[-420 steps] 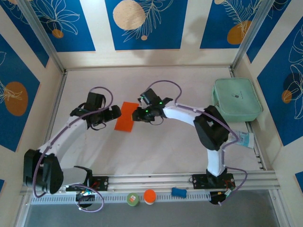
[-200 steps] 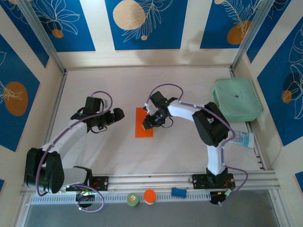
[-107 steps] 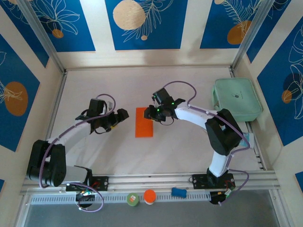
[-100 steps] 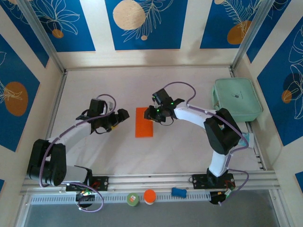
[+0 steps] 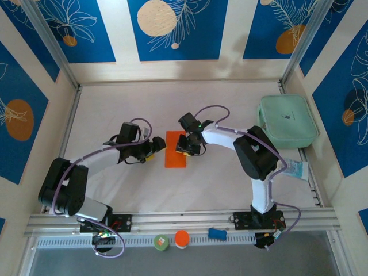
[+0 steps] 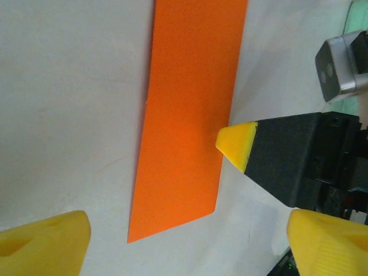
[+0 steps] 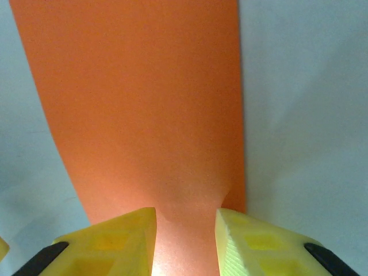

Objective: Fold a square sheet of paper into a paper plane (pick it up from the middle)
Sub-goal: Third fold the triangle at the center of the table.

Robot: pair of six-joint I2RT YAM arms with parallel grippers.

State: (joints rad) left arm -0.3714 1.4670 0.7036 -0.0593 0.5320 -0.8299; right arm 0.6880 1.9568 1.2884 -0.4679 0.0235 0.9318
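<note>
square sheet of paper [image 5: 176, 150]: orange, lying flat mid-surface as a narrow upright rectangle, long sides running near-to-far; between the two grippers
near rail: small round orange disc [image 5: 181, 238], a greenish roll [image 5: 161, 242] just left of it, a blue piece [image 5: 216, 233] to its right, all in front of the arm bases
left gripper [image 5: 154, 148]: just left of the sheet's left edge, low over the surface [image 5: 115, 109], fingers spread wide; in the left wrist view the yellow tips sit far apart with the sheet's near end ahead of them, not touching it
right gripper [image 5: 185, 148]: on the sheet's right edge; in the right wrist view its yellow fingers stand a narrow gap apart with orange paper running between them
right fingertip [image 6: 237, 144]: yellow point touching the sheet at its right edge
right grip: can't tell if it pinches the sheet or only presses on it
far right: mint-green case [image 5: 286, 120] in the surface corner, well apart from the sheet
</note>
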